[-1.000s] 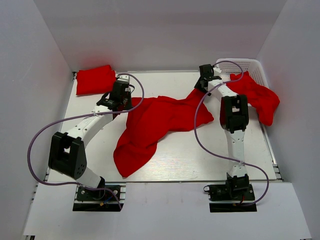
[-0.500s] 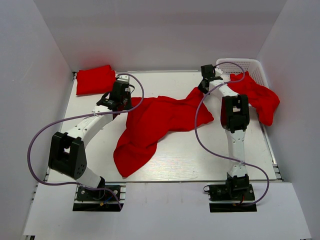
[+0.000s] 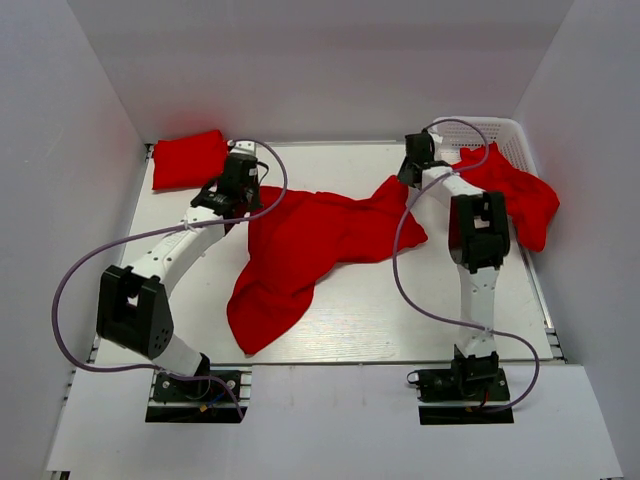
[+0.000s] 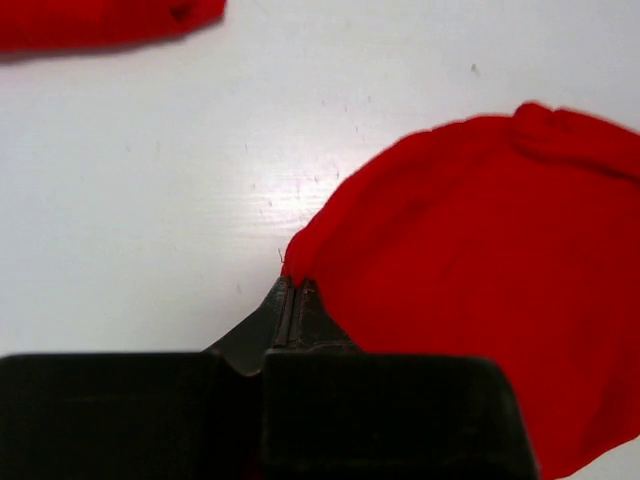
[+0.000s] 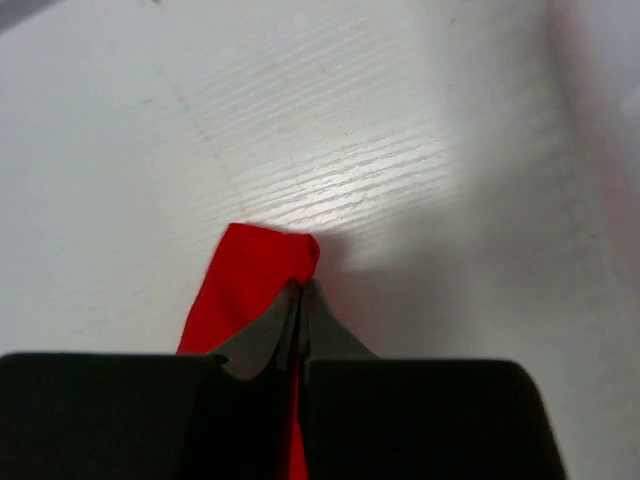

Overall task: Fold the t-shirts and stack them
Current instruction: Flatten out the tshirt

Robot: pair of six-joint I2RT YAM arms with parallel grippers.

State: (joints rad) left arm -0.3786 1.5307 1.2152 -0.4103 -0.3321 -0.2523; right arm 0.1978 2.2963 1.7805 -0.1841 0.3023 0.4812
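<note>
Spread out now, crumpled red t-shirt (image 3: 310, 240); left fingers (image 4: 312, 318), right fingers (image 5: 322, 328) pinch its edges.

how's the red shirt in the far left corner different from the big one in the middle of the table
The corner shirt is folded into a compact block; the middle shirt lies spread out and wrinkled. The corner shirt covers far less of the table than the middle shirt. No gripper touches the corner shirt, while the left gripper and right gripper each pinch an edge of the middle shirt. Both are red.
</note>
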